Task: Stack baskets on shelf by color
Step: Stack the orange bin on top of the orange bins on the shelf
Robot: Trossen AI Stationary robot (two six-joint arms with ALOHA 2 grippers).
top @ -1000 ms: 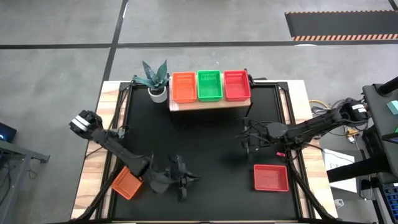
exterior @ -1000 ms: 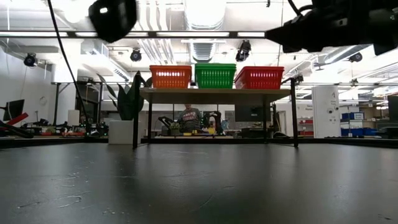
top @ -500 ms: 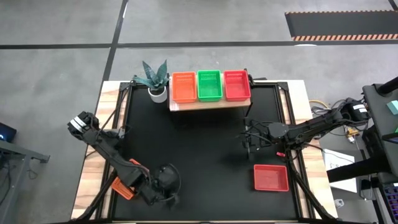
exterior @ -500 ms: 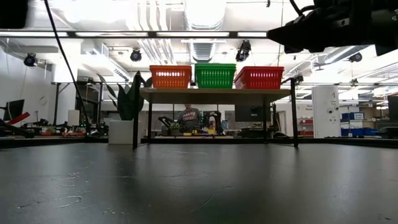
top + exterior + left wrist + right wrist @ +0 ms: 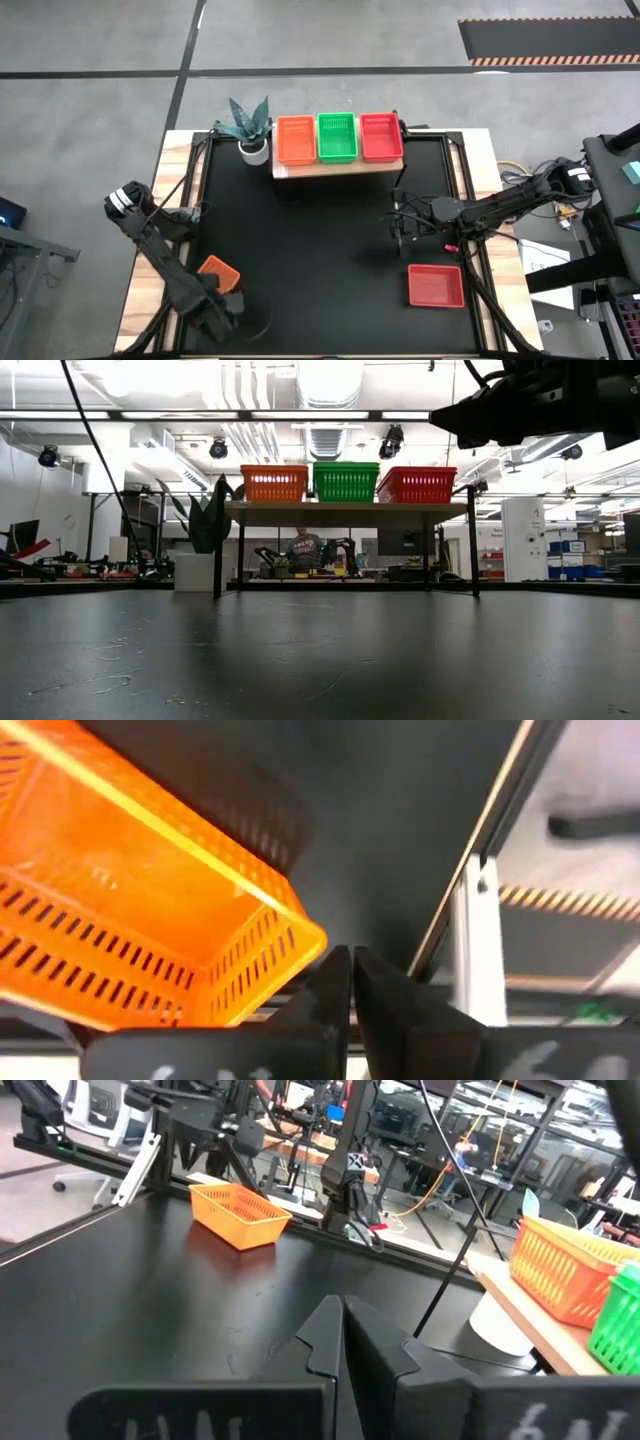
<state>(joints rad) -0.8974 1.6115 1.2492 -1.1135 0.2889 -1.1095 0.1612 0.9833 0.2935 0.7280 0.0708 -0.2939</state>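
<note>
A lone orange basket [image 5: 220, 272] [image 5: 130, 920] [image 5: 238, 1213] rests flat on the black table near its near-left corner. My left gripper [image 5: 348, 965] [image 5: 226, 312] hovers just beside one corner of it, fingers shut, with a small gap to the basket in the left wrist view. A red basket [image 5: 435, 285] lies flat near the near-right corner. My right gripper [image 5: 340, 1315] [image 5: 398, 228] is shut and hangs above the table's right middle. On the shelf [image 5: 338, 166] [image 5: 345, 510] sit an orange stack [image 5: 295, 140], a green stack [image 5: 337, 137] and a red stack [image 5: 380, 136].
A potted plant [image 5: 250, 125] [image 5: 205, 520] stands left of the shelf at the far edge. Metal frame rails [image 5: 470, 900] run along the table's edge close to my left gripper. A person [image 5: 305, 550] sits in the room behind the table.
My left gripper has swung from the near middle of the table toward the near-left corner, turning as it went, and now sits beside the orange basket. My right arm has stayed still.
</note>
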